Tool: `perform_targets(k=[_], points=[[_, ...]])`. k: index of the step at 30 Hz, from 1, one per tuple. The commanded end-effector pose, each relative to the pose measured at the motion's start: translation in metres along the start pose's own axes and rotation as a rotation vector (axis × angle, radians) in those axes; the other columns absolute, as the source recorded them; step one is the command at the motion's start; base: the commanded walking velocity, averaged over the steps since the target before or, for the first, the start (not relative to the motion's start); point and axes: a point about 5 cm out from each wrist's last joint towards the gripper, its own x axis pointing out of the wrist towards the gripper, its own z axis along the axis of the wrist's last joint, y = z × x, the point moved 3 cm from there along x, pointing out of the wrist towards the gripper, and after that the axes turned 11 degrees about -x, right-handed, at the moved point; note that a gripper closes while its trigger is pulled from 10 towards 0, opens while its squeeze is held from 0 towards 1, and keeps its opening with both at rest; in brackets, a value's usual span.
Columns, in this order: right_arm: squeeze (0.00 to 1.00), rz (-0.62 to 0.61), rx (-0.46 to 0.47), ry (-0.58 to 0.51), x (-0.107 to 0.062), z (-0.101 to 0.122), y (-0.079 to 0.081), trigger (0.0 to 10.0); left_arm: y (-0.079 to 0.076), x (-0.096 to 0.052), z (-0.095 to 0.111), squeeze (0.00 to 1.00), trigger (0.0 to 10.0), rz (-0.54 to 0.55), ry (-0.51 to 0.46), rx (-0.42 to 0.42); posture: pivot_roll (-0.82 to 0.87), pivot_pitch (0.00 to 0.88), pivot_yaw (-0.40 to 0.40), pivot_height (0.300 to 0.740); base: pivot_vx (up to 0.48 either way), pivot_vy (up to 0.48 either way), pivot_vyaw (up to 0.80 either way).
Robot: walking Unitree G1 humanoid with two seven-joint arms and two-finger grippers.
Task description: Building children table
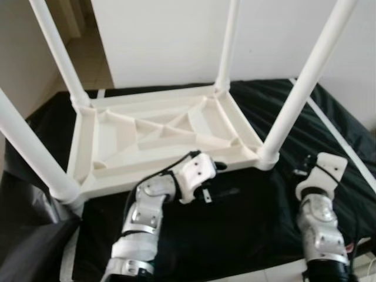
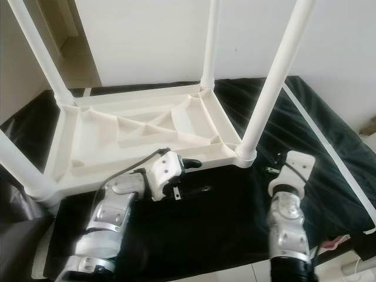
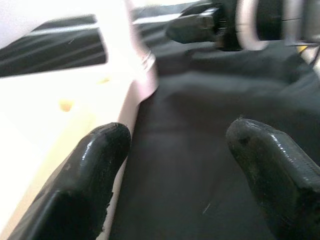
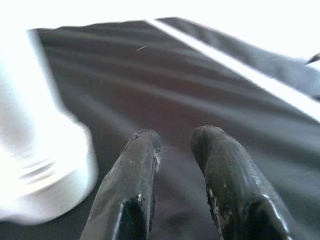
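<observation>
White plastic table [image 1: 158,132] lies upside down, no legible writing.

White table [image 1: 158,135] with white legs [image 1: 302,88], black cloth [image 1: 247,229], silver arms [image 1: 144,217]

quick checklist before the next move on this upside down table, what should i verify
1. Table top lies underside up on the black cloth: ok.
2. Four white legs stand in the corner sockets: ok for presence; near right leg seems seated at its collar; how tight any of them is, cannot tell.
3. Left gripper open, empty, at the table's near edge: ok.
4. Right gripper holds nothing, fingers slightly apart, over the cloth beside the near right leg's base: ok.
5. Room between the two grippers: ok, they are apart.
6. Loose parts or tools on the cloth near the grippers: none seen, though the far side behind the table cannot be told.
</observation>
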Motion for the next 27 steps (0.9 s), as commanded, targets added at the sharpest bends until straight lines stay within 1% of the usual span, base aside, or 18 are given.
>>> perform_targets(k=[1, 2, 4, 5, 8, 10, 12, 15, 16, 18, 20, 22, 23, 25, 27], points=[[0.00, 0.047, 0.007, 0.002, -0.005, -0.002, 0.012, 10.0, 0.048, -0.019, -0.001, 0.00, 10.0, 0.566, -0.060, -0.017, -0.03, 0.000, -0.013, 0.740, 0.000, 0.000, 0.00], [0.00, 0.086, 0.016, 0.003, -0.010, -0.003, 0.022, 10.0, 0.056, -0.030, -0.005, 0.00, 10.0, 0.622, -0.033, -0.005, -0.03, 0.000, -0.011, 0.740, 0.000, 0.000, 0.00], [0.00, 0.093, 0.018, 0.002, -0.011, -0.003, 0.024, 10.0, 0.058, -0.032, -0.006, 0.00, 10.0, 0.634, -0.023, 0.007, -0.03, 0.000, -0.011, 0.740, 0.000, 0.000, 0.00], [0.00, 0.097, 0.021, 0.002, -0.012, -0.003, 0.024, 10.0, 0.060, -0.036, -0.008, 0.00, 10.0, 0.646, -0.012, 0.007, -0.03, 0.000, -0.008, 0.740, 0.000, 0.000, 0.00], [0.00, 0.100, 0.022, 0.004, -0.012, -0.003, 0.023, 10.0, 0.067, -0.050, -0.016, 0.00, 10.0, 0.685, 0.026, -0.002, -0.03, 0.000, -0.008, 0.740, 0.000, 0.000, 0.00], [0.00, 0.096, 0.021, 0.005, -0.011, -0.004, 0.021, 10.0, 0.069, -0.056, -0.020, 0.00, 10.0, 0.699, 0.048, 0.000, -0.03, 0.004, -0.007, 0.740, 0.000, 0.000, 0.00], [0.00, 0.095, 0.020, 0.005, -0.011, -0.004, 0.020, 10.0, 0.070, -0.058, -0.022, 0.00, 10.0, 0.703, 0.058, 0.004, -0.03, 0.004, -0.007, 0.740, 0.000, 0.000, 0.00], [0.00, 0.090, 0.015, 0.004, -0.011, -0.004, 0.017, 10.0, 0.075, -0.071, -0.033, 0.00, 10.0, 0.711, 0.133, 0.006, -0.03, 0.009, -0.012, 0.740, 0.000, 0.000, 0.00], [0.00, 0.090, 0.015, 0.004, -0.011, -0.004, 0.017, 10.0, 0.075, -0.071, -0.033, 0.00, 10.0, 0.711, 0.133, 0.006, -0.03, 0.009, -0.012, 0.740, 0.000, 0.000, 0.00], [0.00, 0.089, 0.014, 0.004, -0.011, -0.003, 0.017, 10.0, 0.078, -0.078, -0.038, 0.00, 10.0, 0.721, 0.169, 0.022, -0.03, 0.016, -0.015, 0.740, 0.000, 0.000, 0.00], [0.00, 0.092, 0.014, 0.003, -0.011, -0.003, 0.017, 10.0, 0.082, -0.089, -0.046, 0.00, 10.0, 0.751, 0.212, 0.012, -0.03, 0.016, -0.015, 0.740, 0.000, 0.000, 0.00], [0.00, 0.092, 0.014, 0.003, -0.011, -0.003, 0.017, 10.0, 0.082, -0.089, -0.046, 0.00, 10.0, 0.751, 0.212, 0.012, -0.03, 0.016, -0.015, 0.740, 0.000, 0.000, 0.00], [0.00, 0.091, 0.016, 0.002, -0.010, -0.002, 0.017, 10.0, 0.084, -0.098, -0.051, 0.00, 10.0, 0.772, 0.237, -0.009, -0.03, 0.016, -0.015, 0.740, 0.000, 0.000, 0.00], [0.00, 0.091, 0.016, 0.002, -0.010, -0.002, 0.017, 10.0, 0.084, -0.098, -0.051, 0.00, 10.0, 0.772, 0.237, -0.009, -0.03, 0.016, -0.015, 0.740, 0.000, 0.000, 0.00], [0.00, 0.093, 0.020, -0.001, -0.009, -0.001, 0.019, 10.0, 0.085, -0.106, -0.056, 0.00, 10.0, 0.781, 0.258, -0.033, -0.02, 0.018, -0.016, 0.740, 0.000, 0.000, 0.00]])
